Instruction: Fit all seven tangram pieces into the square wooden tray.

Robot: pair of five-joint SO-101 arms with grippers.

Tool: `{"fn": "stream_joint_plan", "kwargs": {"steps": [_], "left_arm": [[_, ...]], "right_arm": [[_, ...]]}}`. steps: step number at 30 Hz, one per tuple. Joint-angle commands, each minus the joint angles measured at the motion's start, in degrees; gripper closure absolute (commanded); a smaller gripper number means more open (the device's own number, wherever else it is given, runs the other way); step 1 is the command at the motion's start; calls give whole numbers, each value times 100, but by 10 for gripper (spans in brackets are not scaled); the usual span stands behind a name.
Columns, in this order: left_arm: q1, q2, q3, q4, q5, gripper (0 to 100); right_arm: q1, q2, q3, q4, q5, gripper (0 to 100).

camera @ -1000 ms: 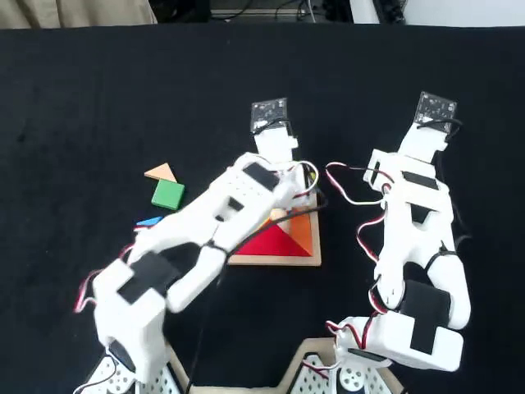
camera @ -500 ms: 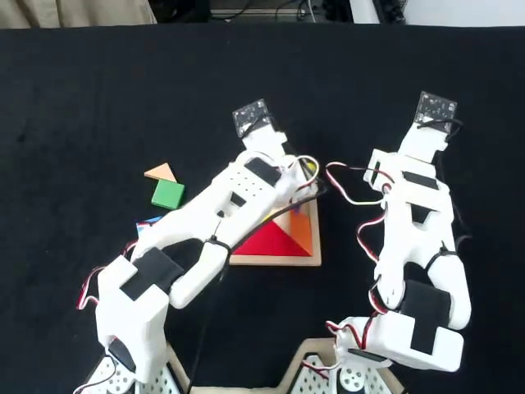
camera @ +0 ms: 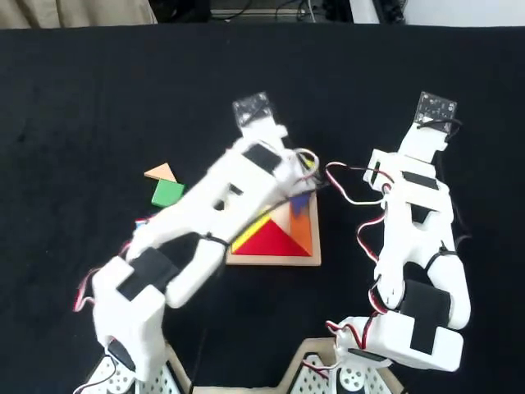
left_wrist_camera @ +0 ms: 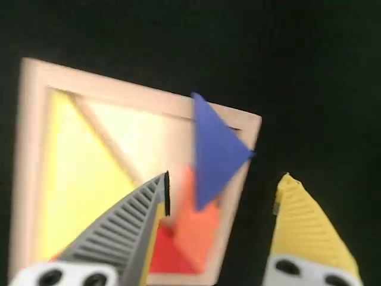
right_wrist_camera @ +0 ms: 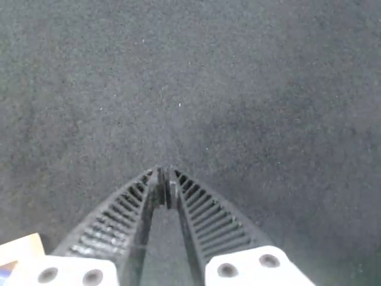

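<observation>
Seen from above, the square wooden tray (camera: 272, 260) lies at mid-frame on the black desk (camera: 82, 98). The left arm (camera: 213, 205) stretches across it from the lower left and covers much of its left part. A red wooden triangle (camera: 272, 240) and an orange wooden piece (camera: 303, 230) show inside. Left of centre, well apart from the tray, a green square block (camera: 168, 194) and a small pale orange triangle (camera: 161, 172) lie loose, just beside each other. The right arm (camera: 414, 222) stands at the right of the frame, apart from the tray.

From the left wrist, the left hand (left_wrist_camera: 225, 185) hangs over a tray corner with its fingers wide apart, gripping nothing. The blue wooden triangle (left_wrist_camera: 213, 149) lies across the rim there, one tip past the edge, beside a seated large yellow triangle (left_wrist_camera: 77, 179). It looks unseated, so it may stay propped up, and a careless nudge could knock it onto the desk or shift the orange piece.

From the right wrist, the right hand (right_wrist_camera: 164, 179) is pressed together, empty, over bare desk.
</observation>
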Motion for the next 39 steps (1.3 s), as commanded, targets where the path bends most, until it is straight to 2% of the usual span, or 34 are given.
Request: {"fn": "stream_joint_plan", "kwargs": {"steps": [1,6,9,12,15,18,21,27,32,39], "left_arm": [[-901,-1125,-602,1345,-1495,712],[-1868,-2365,-110,2066,-2743,713],[-2580,-3042,655,2057,-2971,713],[-3336,-3560,1789,1371,-3455,713],[-3732,-3965,3204,-62,-4053,713],[-3793,-4343,4585,-1495,-4044,713],[-3837,-4624,5226,-2224,-4035,713],[-4312,-4730,5437,-2593,-3701,713],[-4312,-4730,5851,-3209,-3666,713],[-4312,-4730,5895,-3279,-3648,713]], "right_arm": [[-123,-277,-171,18,79,986],[-923,-374,-356,870,1125,986],[-1143,-505,-418,1327,1275,987],[-1231,-541,-593,1776,1301,987],[-1468,-532,-769,2207,1389,987],[-1714,-532,-778,2338,1591,987],[-1811,-418,-796,2338,1591,987],[-1802,593,-1341,2374,1591,987],[-1793,1235,-1789,2400,1591,987],[-1802,1385,-2009,2523,1591,987]]}}
